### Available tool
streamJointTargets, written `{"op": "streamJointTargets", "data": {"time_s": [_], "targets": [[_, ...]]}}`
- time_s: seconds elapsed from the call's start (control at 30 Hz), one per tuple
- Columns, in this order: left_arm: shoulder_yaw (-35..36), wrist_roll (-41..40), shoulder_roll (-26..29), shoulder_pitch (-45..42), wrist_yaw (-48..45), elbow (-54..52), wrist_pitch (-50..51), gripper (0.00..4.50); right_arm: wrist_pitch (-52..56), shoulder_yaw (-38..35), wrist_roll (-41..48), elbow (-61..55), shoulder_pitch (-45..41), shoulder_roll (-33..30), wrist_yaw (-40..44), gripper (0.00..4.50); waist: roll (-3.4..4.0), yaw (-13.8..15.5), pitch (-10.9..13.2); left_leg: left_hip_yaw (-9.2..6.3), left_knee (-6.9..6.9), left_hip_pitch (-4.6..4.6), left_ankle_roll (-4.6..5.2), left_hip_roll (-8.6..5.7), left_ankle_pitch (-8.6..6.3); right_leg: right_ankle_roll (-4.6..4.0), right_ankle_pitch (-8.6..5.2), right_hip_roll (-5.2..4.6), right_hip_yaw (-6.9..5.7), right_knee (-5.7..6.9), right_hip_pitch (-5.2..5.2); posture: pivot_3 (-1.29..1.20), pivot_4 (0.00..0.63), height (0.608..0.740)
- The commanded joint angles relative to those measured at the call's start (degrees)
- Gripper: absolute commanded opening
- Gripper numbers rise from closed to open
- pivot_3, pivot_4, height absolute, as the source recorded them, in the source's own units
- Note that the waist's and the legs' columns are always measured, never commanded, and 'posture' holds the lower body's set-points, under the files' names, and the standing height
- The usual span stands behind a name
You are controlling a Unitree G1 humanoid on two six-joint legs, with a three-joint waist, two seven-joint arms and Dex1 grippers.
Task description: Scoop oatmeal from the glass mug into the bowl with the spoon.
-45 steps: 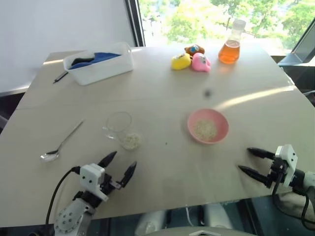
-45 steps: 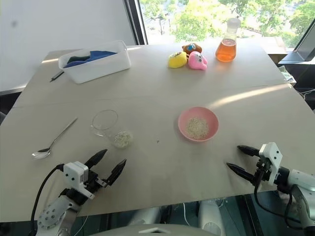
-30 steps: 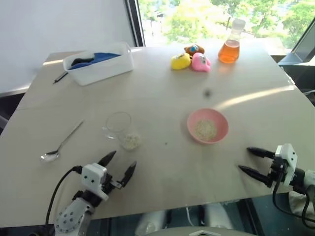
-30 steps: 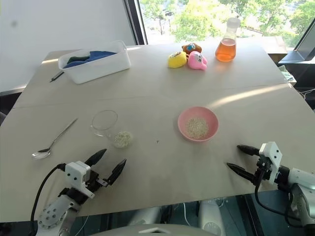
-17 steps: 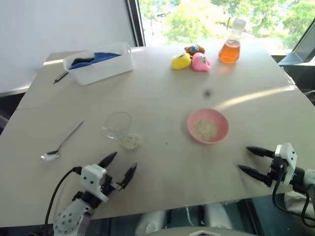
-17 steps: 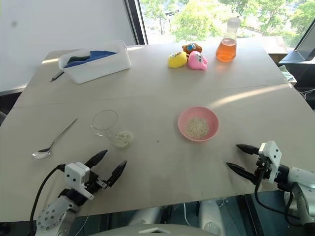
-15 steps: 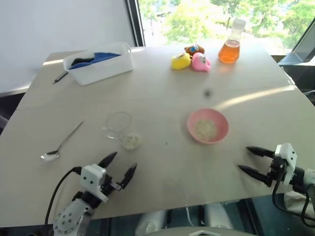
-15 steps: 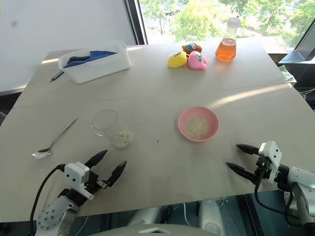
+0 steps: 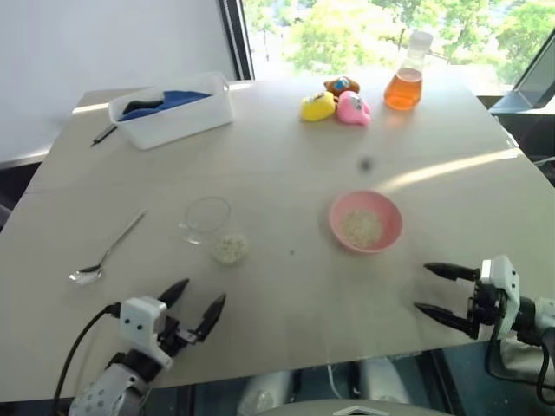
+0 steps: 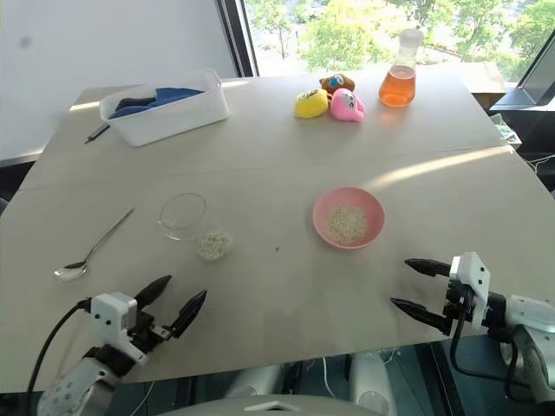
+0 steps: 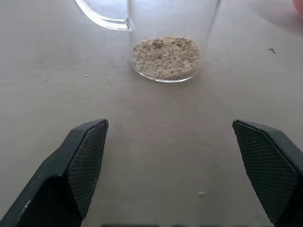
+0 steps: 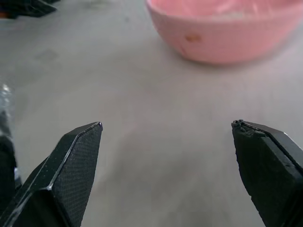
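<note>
The glass mug (image 9: 207,222) stands left of the table's middle, with a small heap of oatmeal (image 9: 230,250) in its bottom. The pink bowl (image 9: 365,222) sits to its right and has oatmeal (image 9: 362,228) in it too. The silver spoon (image 9: 108,253) lies flat on the table, left of the mug. My left gripper (image 9: 198,296) is open and empty by the near edge, a little short of the mug (image 11: 165,28). At the near right, my right gripper (image 9: 425,289) is open and empty, pointing towards the bowl (image 12: 222,33).
A white tub (image 9: 170,110) with blue cloth stands at the back left, a dark pen (image 9: 106,134) beside it. Small toys (image 9: 336,104) and a flask of orange liquid (image 9: 405,82) stand at the back. The table's near edge runs just under both grippers.
My left gripper has drawn back and to the left along the near edge. My right gripper has shifted a little to the left. Both stay open; mug, bowl and spoon have not moved.
</note>
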Motion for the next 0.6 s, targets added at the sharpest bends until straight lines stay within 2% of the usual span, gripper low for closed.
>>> {"op": "streamJointTargets", "data": {"time_s": [0.03,0.13,0.3,0.43,0.6], "targets": [[8.3,-3.6,2.9,1.5,0.4,-3.4,2.6,4.47,5.6,0.1,6.7,-13.1,0.1,-2.0,-1.0,4.41,-0.03,0.0,0.1,-0.02,0.0,0.0,0.0,0.04,0.0,0.0,0.0,0.03,0.0,0.0,-0.01,0.0,0.15,0.74],[14.4,-6.9,7.6,-1.1,-0.9,-0.5,6.3,4.47,10.8,1.3,11.3,-19.2,-4.2,-3.1,-3.9,4.41,-0.18,0.1,0.2,-0.04,0.01,-0.01,-0.01,0.07,0.0,0.01,-0.01,0.06,-0.08,0.0,0.0,0.0,0.15,0.74],[18.8,-7.8,17.0,-9.1,-4.6,9.2,11.6,4.47,16.2,4.0,14.4,-21.8,-13.3,-3.3,-7.4,4.41,-0.25,0.2,0.2,-0.09,0.04,-0.02,-0.24,0.01,0.13,-0.01,0.0,0.28,-0.19,-0.01,-0.03,0.0,0.15,0.74],[18.1,-6.3,23.3,-16.4,-6.8,19.2,15.3,4.47,18.5,5.6,14.5,-22.2,-17.2,-3.2,-8.9,4.41,-0.25,0.1,0.2,-0.12,0.01,-0.04,-0.26,0.01,0.14,-0.03,0.02,0.34,-0.21,-0.01,-0.1,0.0,0.15,0.74],[14.1,-2.0,28.0,-23.7,-10.1,30.4,15.4,4.47,18.1,6.2,12.9,-21.4,-17.6,-2.7,-9.2,4.41,-0.28,-0.5,0.2,-0.09,-0.01,-0.12,-0.29,-0.02,0.09,-0.04,0.02,0.32,-0.14,-0.06,-0.2,0.0,0.15,0.74]]}}
